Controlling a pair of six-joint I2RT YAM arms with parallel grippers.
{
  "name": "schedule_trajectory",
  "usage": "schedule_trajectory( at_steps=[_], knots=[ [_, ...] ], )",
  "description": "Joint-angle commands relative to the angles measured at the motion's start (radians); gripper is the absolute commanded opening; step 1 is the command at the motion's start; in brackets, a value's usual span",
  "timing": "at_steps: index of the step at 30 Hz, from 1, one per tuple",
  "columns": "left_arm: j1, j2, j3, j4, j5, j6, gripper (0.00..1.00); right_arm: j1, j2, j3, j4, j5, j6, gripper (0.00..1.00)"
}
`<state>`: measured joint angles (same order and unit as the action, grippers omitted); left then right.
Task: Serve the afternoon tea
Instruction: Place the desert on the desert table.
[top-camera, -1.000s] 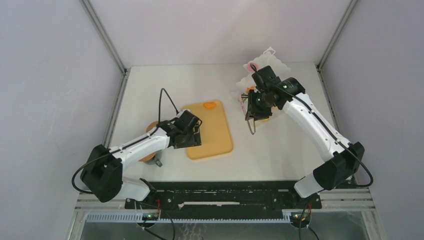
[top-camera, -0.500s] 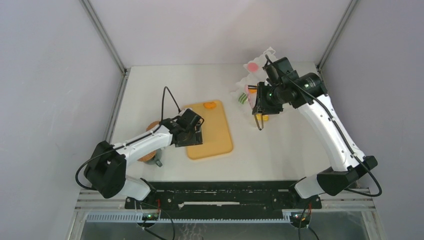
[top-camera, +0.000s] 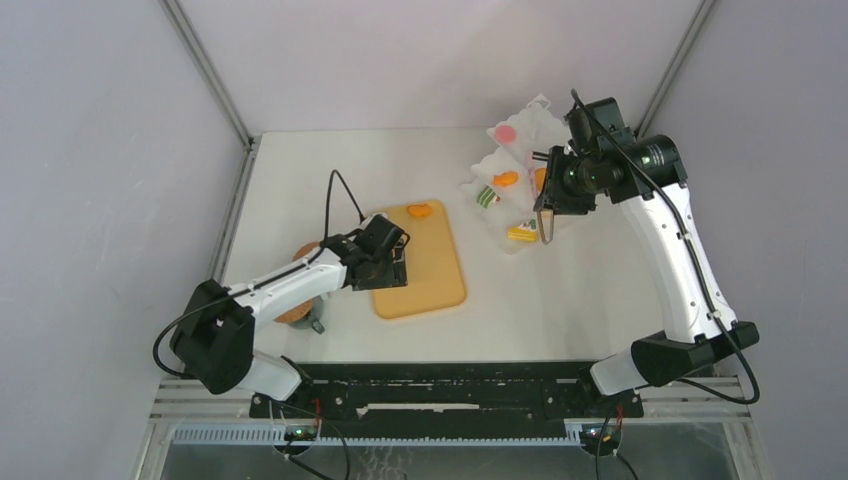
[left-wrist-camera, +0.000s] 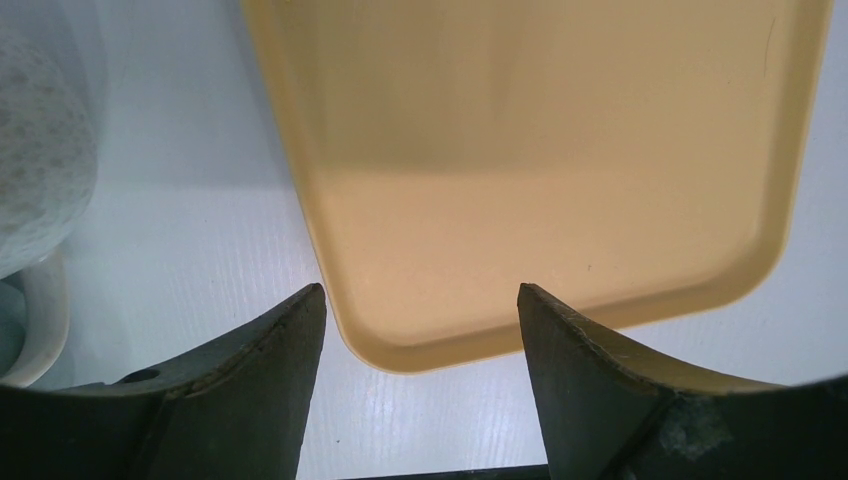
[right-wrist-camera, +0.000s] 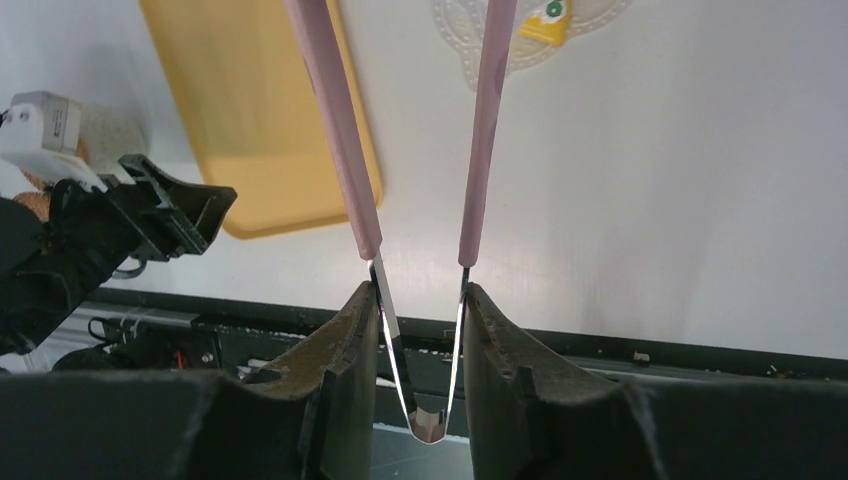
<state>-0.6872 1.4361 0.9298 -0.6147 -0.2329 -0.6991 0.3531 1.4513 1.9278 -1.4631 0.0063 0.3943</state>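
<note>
The pastries lie on white lace paper (top-camera: 478, 168) at the back right: a pink round (top-camera: 505, 131), an orange tart (top-camera: 506, 179), a green-and-white striped piece and a yellow wedge (top-camera: 520, 233). Another orange tart (top-camera: 420, 211) rests on the tan board's far end. My right gripper (top-camera: 548, 208) hangs above the paper's right side, shut on the metal hinge end of the pink tongs (right-wrist-camera: 330, 120). The wedge (right-wrist-camera: 548, 25) shows beside them. My left gripper (left-wrist-camera: 420, 300) is open over the board's near left corner. A pale mug (left-wrist-camera: 35, 190) and a cork coaster (top-camera: 293, 315) lie beside the left arm.
The tan board (top-camera: 430, 275) lies mid-table, with its corner (left-wrist-camera: 400, 345) between my left fingers. The black rail (right-wrist-camera: 640, 345) marks the table's near edge. Slanted frame posts (top-camera: 205, 70) stand at the back corners, and grey walls close in both sides.
My right arm has carried the tongs to the right and back, from over the pastries to their right side. The left arm has barely moved.
</note>
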Motion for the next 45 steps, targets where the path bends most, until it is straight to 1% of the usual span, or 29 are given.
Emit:
schedule_trajectory(
  at_steps=[1,9,12,17,32,39,45],
  knots=[
    [-0.006,0.004,0.053,0.022,0.004,0.021,0.75,-0.044,0.015,0.021,0.041,0.009,-0.037,0.19],
    [-0.006,0.004,0.041,0.032,0.011,0.021,0.75,-0.1,0.084,0.056,0.068,0.02,-0.068,0.19],
    [-0.005,0.008,0.043,0.033,0.013,0.05,0.75,-0.113,0.121,0.098,0.065,0.028,-0.079,0.19],
    [-0.005,0.024,0.052,0.037,0.02,0.058,0.75,-0.124,0.179,0.174,0.051,0.038,-0.09,0.19],
    [0.006,0.045,0.07,0.035,0.034,0.08,0.75,-0.149,0.286,0.284,0.037,0.049,-0.083,0.2],
    [0.013,0.039,0.056,0.039,0.037,0.084,0.75,-0.152,0.315,0.301,0.035,0.073,-0.079,0.24],
    [0.014,0.037,0.047,0.044,0.043,0.085,0.75,-0.158,0.329,0.302,0.04,0.091,-0.08,0.24]
  ],
)
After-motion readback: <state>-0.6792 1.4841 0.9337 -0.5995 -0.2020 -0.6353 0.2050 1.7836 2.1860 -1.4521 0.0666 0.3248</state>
